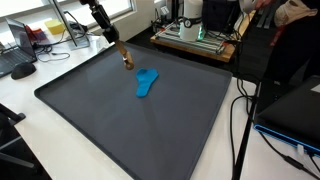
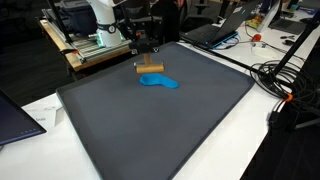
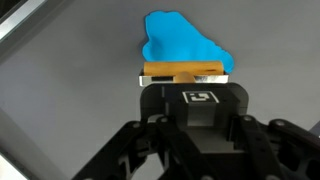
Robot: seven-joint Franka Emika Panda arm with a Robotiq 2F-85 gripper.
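Note:
A small tan wooden roller with a handle is held at the tip of my gripper (image 3: 183,82), which is shut on it. In both exterior views the roller (image 2: 150,68) (image 1: 126,63) hangs just above the dark grey mat (image 2: 150,130), near its far edge. A blue piece of dough lies flat on the mat just beyond the roller. It is a short way from the gripper (image 1: 122,56) in an exterior view, where the blue piece (image 1: 147,83) lies near the mat's middle. The gripper's fingertips show just beyond its own body in the wrist view.
The mat (image 1: 120,130) covers a white table (image 1: 30,120). A machine on a wooden base (image 2: 95,38) stands behind the mat. A laptop (image 2: 18,118) lies at one side. Black cables (image 2: 285,80) run along the other edge, with more cables (image 1: 240,130) beside the mat.

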